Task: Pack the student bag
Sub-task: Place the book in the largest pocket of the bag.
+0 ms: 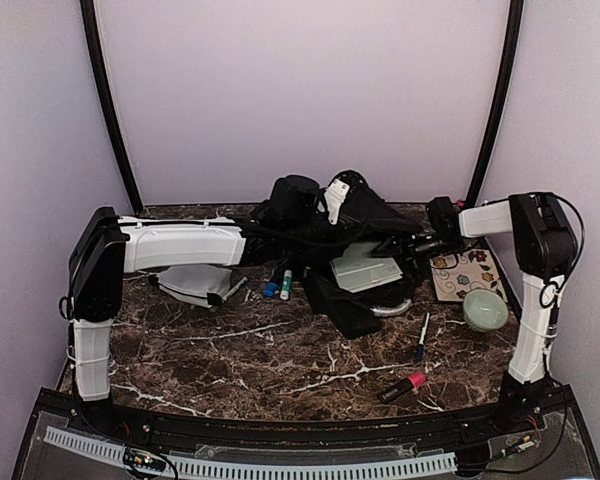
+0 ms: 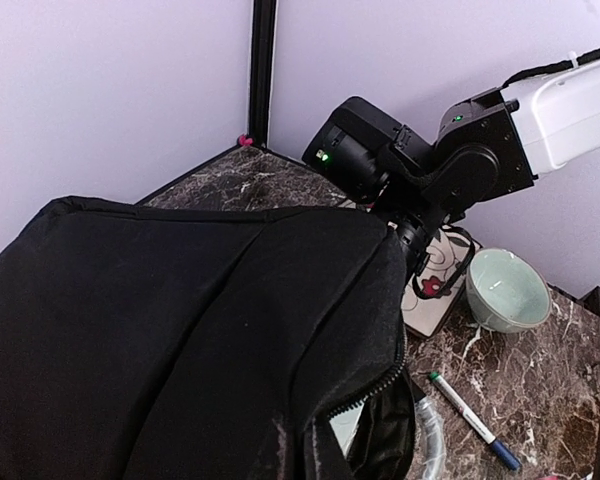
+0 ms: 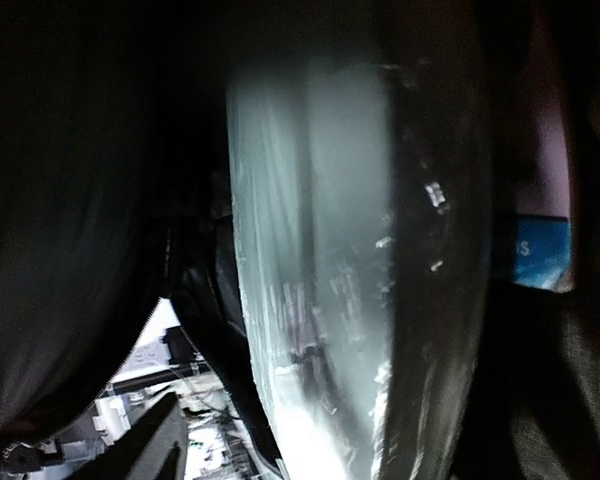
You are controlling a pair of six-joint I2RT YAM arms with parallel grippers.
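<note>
Loading step, seemingly: left end effector [image 1: 292,200] pinches student bag [image 2: 180,330] open, twelve o'clock; right end effector [image 2: 412,240] inside, opening unseen; should withdraw cleanly.

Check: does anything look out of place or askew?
A pale flat pack sticks half out of the student bag, tilted, not tucked in. A pen and a red-tipped marker lie loose on the table.

Green bowl [image 1: 486,310], pen [image 1: 421,338], marker [image 1: 402,388] — on marble table [image 1: 260,360].
</note>
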